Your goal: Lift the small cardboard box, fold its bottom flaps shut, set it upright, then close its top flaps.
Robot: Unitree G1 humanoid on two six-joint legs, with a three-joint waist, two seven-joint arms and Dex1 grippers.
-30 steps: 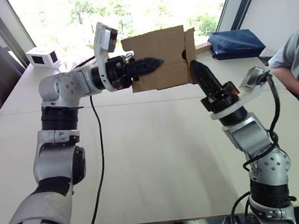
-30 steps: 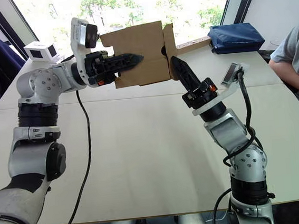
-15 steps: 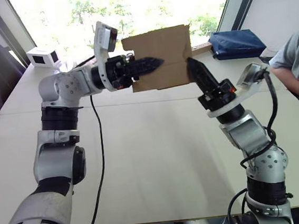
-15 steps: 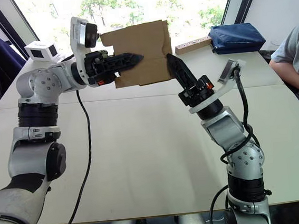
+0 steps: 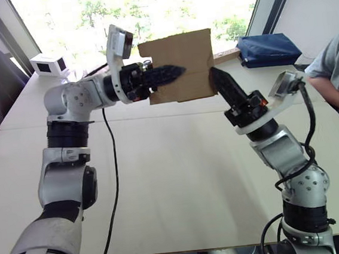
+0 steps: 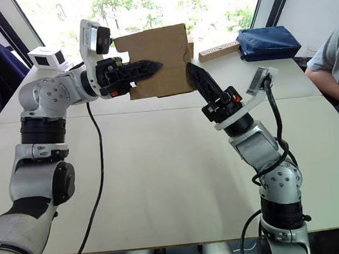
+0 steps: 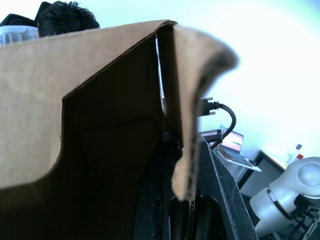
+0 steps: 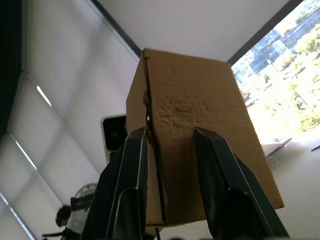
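Overhead, your left gripper (image 5: 173, 72) clamps the small cardboard box (image 5: 181, 60) aloft above the table (image 5: 173, 162); your right gripper (image 8: 167, 150), fingers parted, presses its end. Window (image 5: 146, 9) behind, a person (image 5: 338, 69) seated beside.

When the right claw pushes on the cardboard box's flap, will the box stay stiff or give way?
The small cardboard box likely yields: its corrugated wall looks dented in the right wrist view. It seems light, since the left claw alone holds it aloft. The right claw could swing it.

Small cardboard box (image 5: 180, 66) brown, held aloft above table, right-end flaps folded shut.
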